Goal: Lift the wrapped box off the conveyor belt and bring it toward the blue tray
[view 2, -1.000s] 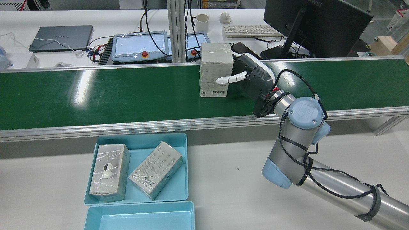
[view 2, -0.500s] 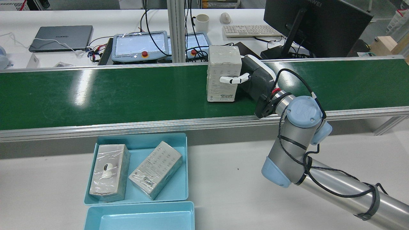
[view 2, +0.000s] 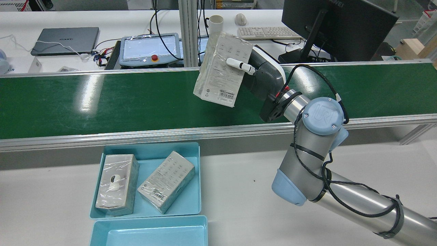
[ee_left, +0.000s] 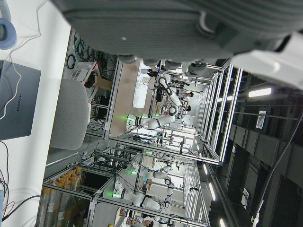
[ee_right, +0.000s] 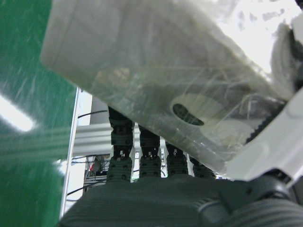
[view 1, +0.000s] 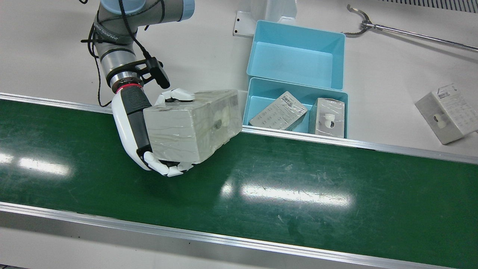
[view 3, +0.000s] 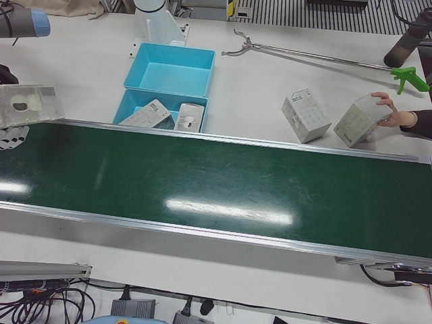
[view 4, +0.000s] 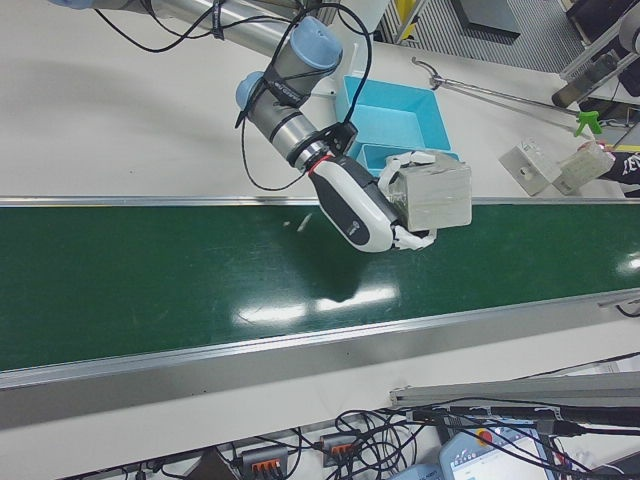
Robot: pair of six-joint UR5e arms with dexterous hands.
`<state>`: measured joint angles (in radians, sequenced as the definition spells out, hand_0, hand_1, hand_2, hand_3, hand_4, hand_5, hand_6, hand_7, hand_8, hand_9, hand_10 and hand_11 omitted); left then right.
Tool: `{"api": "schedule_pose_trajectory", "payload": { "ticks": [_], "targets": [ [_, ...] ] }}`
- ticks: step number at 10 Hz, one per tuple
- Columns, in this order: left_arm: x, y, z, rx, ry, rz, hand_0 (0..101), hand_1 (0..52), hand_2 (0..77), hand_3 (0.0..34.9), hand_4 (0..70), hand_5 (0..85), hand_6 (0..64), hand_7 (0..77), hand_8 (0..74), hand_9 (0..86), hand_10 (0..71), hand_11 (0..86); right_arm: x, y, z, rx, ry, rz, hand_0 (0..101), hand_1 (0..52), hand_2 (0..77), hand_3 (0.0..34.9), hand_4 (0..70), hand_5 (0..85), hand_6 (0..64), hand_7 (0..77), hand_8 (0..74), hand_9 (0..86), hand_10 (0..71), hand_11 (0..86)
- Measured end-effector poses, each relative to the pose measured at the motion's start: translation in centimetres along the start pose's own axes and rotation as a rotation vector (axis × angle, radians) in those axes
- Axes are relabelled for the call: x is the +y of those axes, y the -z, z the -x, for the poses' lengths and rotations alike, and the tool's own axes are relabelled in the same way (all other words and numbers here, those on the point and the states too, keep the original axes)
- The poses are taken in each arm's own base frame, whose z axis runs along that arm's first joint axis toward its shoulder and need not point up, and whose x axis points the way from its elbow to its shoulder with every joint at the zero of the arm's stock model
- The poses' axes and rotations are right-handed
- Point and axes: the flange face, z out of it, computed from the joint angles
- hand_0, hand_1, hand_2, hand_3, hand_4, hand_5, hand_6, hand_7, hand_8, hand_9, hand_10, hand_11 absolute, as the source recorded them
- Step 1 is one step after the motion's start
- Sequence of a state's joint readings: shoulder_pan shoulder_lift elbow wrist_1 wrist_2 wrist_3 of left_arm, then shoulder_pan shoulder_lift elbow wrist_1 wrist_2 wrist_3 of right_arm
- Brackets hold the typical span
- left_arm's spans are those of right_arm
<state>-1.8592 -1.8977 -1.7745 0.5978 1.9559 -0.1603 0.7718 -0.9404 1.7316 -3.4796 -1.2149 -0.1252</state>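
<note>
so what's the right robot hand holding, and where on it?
The wrapped box, clamped at one end, fingers across opposite faces, clear of the conveyor belt.

A closed laptop (view 2: pixel 66 40) lies on the far desk (view 2: pixel 41 20), left of a keyboard (view 2: pixel 268 32) and black monitor (view 2: pixel 338 27).

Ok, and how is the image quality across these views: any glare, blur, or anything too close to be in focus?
Front view: sharp, with white glare streaks on the conveyor belt below the wrapped box in the right hand. Rear view: clear, with a glare patch on the belt's left part. Right hand view: the box fills the frame, soft and overexposed at top right. Left hand view: lies on its side, background sharp.
</note>
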Motion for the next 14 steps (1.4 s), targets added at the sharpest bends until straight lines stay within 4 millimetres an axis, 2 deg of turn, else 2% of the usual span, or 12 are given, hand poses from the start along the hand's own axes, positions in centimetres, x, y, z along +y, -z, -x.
{"api": "schedule_pose_trajectory", "payload": {
  "ticks": [1,2,3,4,7,9,10,11,12,13,14],
  "targets": [
    [0.0,0.0,0.0,0.0,0.0,0.0,0,0.0,1.1,0.0,0.0,1.1,0.5,0.5,0.5,0.0,0.5,0.5,2.0,-0.3,-2.3,0.028,-0.022,0.02,43,3.8,36.0,0.0,21.3,55.1,42.0,42.0,59.4,60.5,56.2,69.3],
    [0.0,0.0,0.0,0.0,0.0,0.0,0,0.0,0.5,0.0,0.0,1.1,0.5,0.5,0.5,0.0,0.5,0.5,4.1,-0.7,-4.7,0.058,-0.041,0.031,45,0.5,38.2,0.0,21.3,56.2,42.5,43.1,59.4,60.5,56.2,69.3],
    [0.0,0.0,0.0,0.0,0.0,0.0,0,0.0,0.5,0.0,0.0,1.1,0.5,0.5,0.5,0.0,0.5,0.5,6.4,-1.1,-7.1,0.09,-0.056,0.042,45,0.5,38.2,0.0,21.3,56.2,42.5,43.1,60.5,62.2,55.1,72.0],
    [0.0,0.0,0.0,0.0,0.0,0.0,0,0.0,1.1,0.0,0.0,1.1,0.5,0.5,0.5,0.0,0.0,0.5,8.2,-1.3,-9.3,0.116,-0.066,0.052,46,0.5,39.8,0.0,21.3,56.7,42.5,43.6,61.1,63.3,53.5,70.4],
    [0.0,0.0,0.0,0.0,0.0,0.0,0,0.0,1.1,0.0,0.0,1.1,0.5,0.5,0.5,0.0,0.5,0.5,12.1,-1.2,-14.2,0.179,-0.092,0.089,46,0.0,40.4,0.0,21.3,56.7,42.5,43.6,61.6,64.4,51.8,70.4],
    [0.0,0.0,0.0,0.0,0.0,0.0,0,0.0,1.1,0.0,0.0,1.1,0.5,0.5,0.5,0.0,0.0,0.5,13.5,-0.8,-15.6,0.202,-0.109,0.11,46,0.5,38.7,0.0,21.3,57.8,42.0,45.3,59.4,64.4,35.5,53.5],
    [0.0,0.0,0.0,0.0,0.0,0.0,0,0.0,1.1,0.0,0.0,1.1,0.5,0.5,0.5,0.0,0.5,0.5,14.1,-0.8,-16.1,0.21,-0.116,0.121,49,0.5,38.7,0.0,23.5,50.2,32.7,42.5,44.2,49.1,12.5,34.9],
    [0.0,0.0,0.0,0.0,0.0,0.0,0,0.0,1.1,0.0,0.0,1.1,0.5,0.5,0.5,0.0,0.5,0.5,14.7,-0.9,-16.4,0.222,-0.122,0.132,49,0.5,38.7,0.0,23.5,50.2,32.7,42.5,44.2,49.1,12.5,34.9],
    [0.0,0.0,0.0,0.0,0.0,0.0,0,0.0,1.1,0.0,0.0,1.1,0.5,0.5,0.5,0.5,0.5,0.5,15.3,-1.1,-16.6,0.233,-0.126,0.143,50,0.5,38.7,0.0,18.0,42.0,25.1,37.6,37.1,42.5,0.0,25.6],
    [0.0,0.0,0.0,0.0,0.0,0.0,0,0.0,1.1,0.0,0.0,1.1,0.5,0.5,0.5,0.5,0.5,0.5,15.7,-1.2,-16.8,0.24,-0.129,0.15,49,0.5,38.7,0.0,18.5,28.9,16.4,29.5,28.4,36.5,0.0,8.2],
    [0.0,0.0,0.0,0.0,0.0,0.0,0,0.0,1.1,0.0,0.0,1.1,0.5,0.5,0.5,0.0,0.5,0.5,15.9,-1.2,-17.0,0.245,-0.131,0.153,49,16.4,1.6,2.9,19.1,24.5,12.5,18.0,3.3,18.5,0.0,1.1]
  ]
}}
